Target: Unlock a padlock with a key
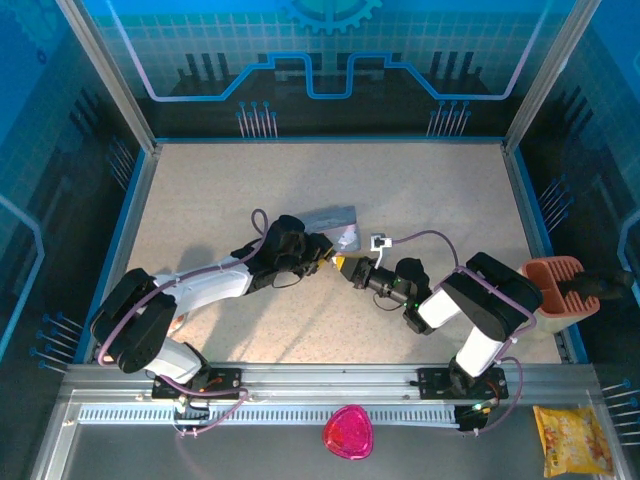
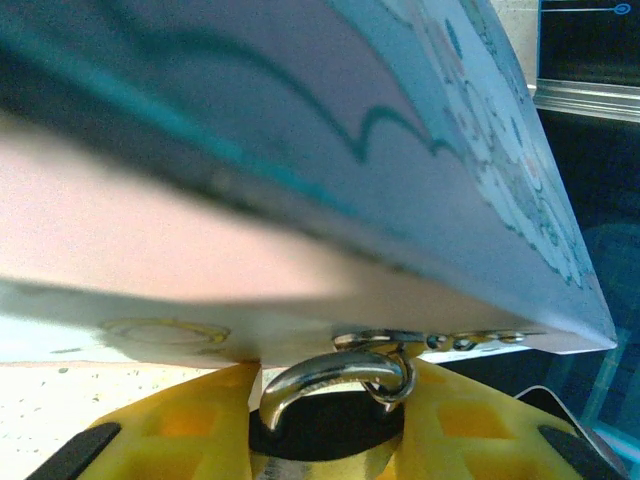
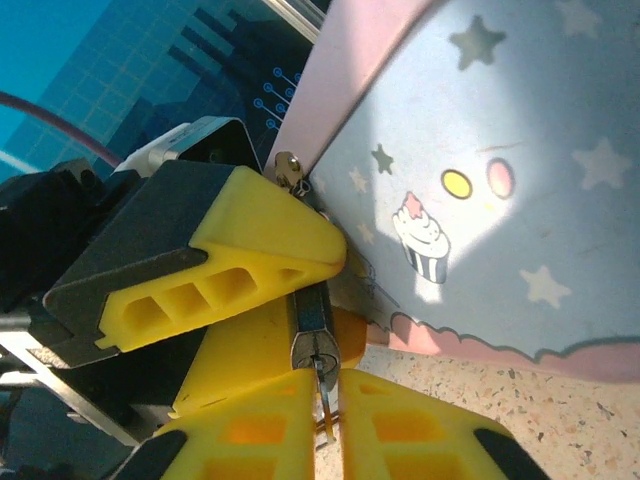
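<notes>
Nearest, on the grey metal ledge (image 1: pixel 150 440), lay a glossy pink rounded-triangular plastic piece (image 1: pixel 347 432) and, off to the right, a crinkled yellow snack packet (image 1: pixel 570 437). Beyond them, the two claws met over the middle of the speckled beige worktop (image 1: pixel 200 200).

The right claw (image 3: pixel 330 382) was slightly open, its hollow-ribbed yellow fingers (image 3: pixel 400 430) a small gap apart around the thin dark metal key (image 3: pixel 325 402). The key's tip sat at the keyhole in the end face of the small silvery-bodied padlock (image 3: pixel 312 322). The left claw (image 2: pixel 330 395) pinched that padlock's body from both sides. The padlock's curved silvery steel shackle (image 2: pixel 335 375) ran through a small metal hasp (image 2: pixel 440 340) on the edge of the pastel rectangular tin (image 3: pixel 480 200).

The tin was smooth and printed with stars, dots and a cupcake over a pink scalloped border. It lay just behind the padlock; what it held could not be told.

At the worktop's far right edge stood a ribbed terracotta-coloured plastic holder (image 1: pixel 548 290) with a dark handle-like object (image 1: pixel 598 287) lying in it.
</notes>
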You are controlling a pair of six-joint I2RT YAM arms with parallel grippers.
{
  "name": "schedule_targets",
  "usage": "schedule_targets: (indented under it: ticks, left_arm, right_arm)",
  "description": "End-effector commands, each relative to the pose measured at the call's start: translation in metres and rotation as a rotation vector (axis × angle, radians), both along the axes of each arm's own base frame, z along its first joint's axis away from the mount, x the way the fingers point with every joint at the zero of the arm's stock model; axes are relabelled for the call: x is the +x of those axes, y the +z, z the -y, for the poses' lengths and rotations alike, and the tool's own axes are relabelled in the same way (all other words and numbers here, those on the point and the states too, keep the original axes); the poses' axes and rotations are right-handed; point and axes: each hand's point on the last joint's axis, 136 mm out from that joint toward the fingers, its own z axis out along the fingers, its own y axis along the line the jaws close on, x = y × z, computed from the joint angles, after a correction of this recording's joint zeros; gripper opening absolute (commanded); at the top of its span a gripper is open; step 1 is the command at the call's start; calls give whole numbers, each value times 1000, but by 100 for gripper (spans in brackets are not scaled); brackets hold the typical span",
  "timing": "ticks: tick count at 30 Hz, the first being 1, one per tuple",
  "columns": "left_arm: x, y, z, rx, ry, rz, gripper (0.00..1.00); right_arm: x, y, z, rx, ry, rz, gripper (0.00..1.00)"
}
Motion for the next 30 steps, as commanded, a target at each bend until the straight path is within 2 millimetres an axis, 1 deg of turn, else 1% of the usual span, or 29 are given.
schedule_targets:
  ticks: [1, 7, 10, 16, 19, 24, 27, 30]
  left_arm:
    - [8, 32, 11, -97, -7, 88, 0]
    - [10, 38, 20, -140, -25, 130, 0]
    - [10, 39, 26, -152, -37, 146, 0]
    - [8, 44, 34, -177, -65, 185, 0]
    - [6, 45, 36, -174, -79, 202, 0]
    - [3, 45, 39, -177, -96, 219, 0]
    - [0, 44, 41, -157, -115, 227, 0]
    - [-2, 39, 41, -134, -123, 222, 0]
  right_arm:
    - [1, 6, -5, 28, 12, -2, 13]
    - [3, 20, -5, 106, -3, -49, 8]
    - [8, 23, 1, 163, -49, -113, 5]
    - [12, 36, 4, 283, -75, -211, 0]
    - [16, 36, 8, 336, -105, -281, 0]
    - [17, 21, 14, 368, -154, -403, 0]
    - [18, 25, 16, 395, -162, -412, 0]
    - [18, 29, 18, 418, -169, -422, 0]
